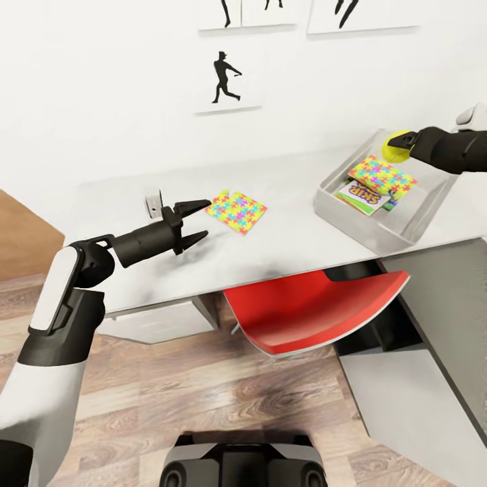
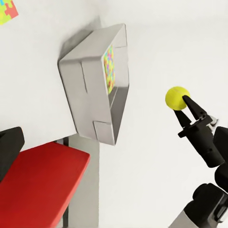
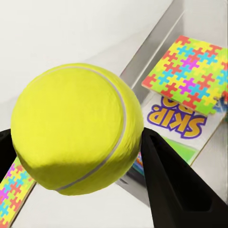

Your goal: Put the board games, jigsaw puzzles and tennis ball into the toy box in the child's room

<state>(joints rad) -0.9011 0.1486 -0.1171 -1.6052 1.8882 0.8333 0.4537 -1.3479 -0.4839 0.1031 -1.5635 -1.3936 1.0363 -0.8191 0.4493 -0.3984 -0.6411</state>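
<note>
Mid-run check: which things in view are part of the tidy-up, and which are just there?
Job:
- tennis ball in right pincer
- toy box
- jigsaw puzzle in box
- Skip-Bo game
- jigsaw puzzle on table
- left pincer, open

Bystanders:
- red chair
- wall posters

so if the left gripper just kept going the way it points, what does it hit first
Probably the jigsaw puzzle lying on the table. The left gripper is open and its fingers aim toward the puzzle's near edge. Its height above the table is unclear, so it might pass over the puzzle and head toward the toy box.
</note>
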